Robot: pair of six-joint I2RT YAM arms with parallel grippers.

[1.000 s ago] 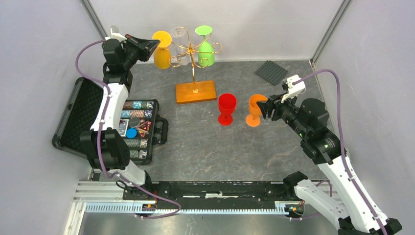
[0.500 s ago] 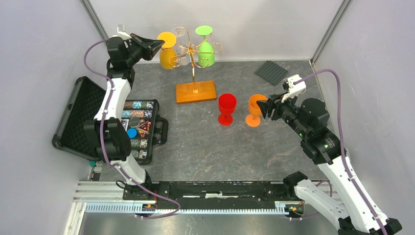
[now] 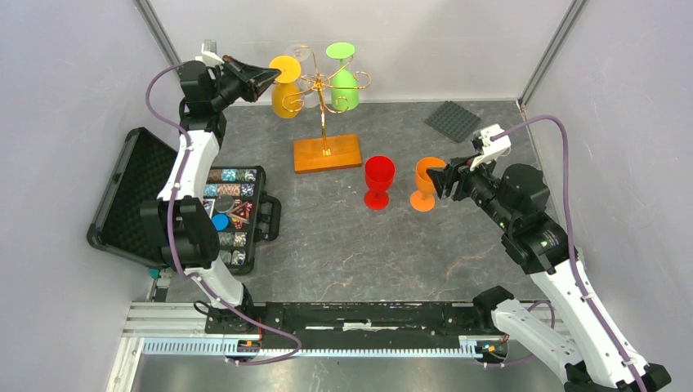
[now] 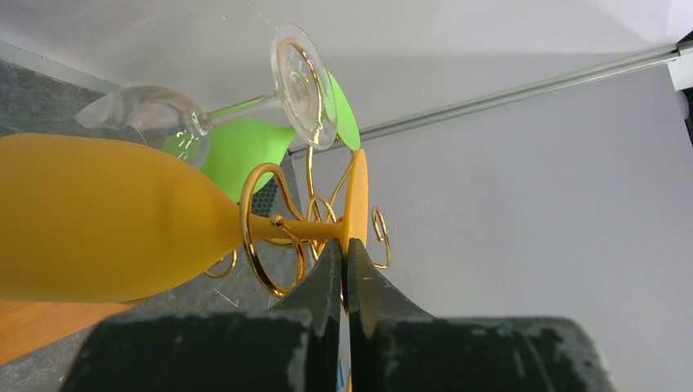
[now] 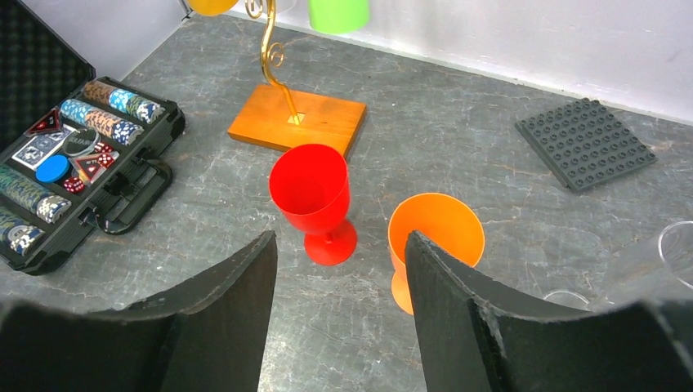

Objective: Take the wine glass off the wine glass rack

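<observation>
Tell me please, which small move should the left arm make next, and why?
Probably settle the yellow wine glass on the rack, then let go. The left gripper is shut on its foot, and the stem sits inside a gold loop of the wine glass rack.

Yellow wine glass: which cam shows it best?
Left wrist: the yellow wine glass close-up, stem in a scroll of the wine glass rack, foot edge-on in the shut left gripper. Top external shows it small at the rack's left. Right wrist catches a sliver of bowl at its top edge.

Grey table (image 3: 343, 245): rack (image 3: 327, 153), red glass (image 3: 378, 181), orange glass (image 3: 426, 184), chip case (image 3: 229, 216), studded plate (image 3: 452, 120).
</observation>
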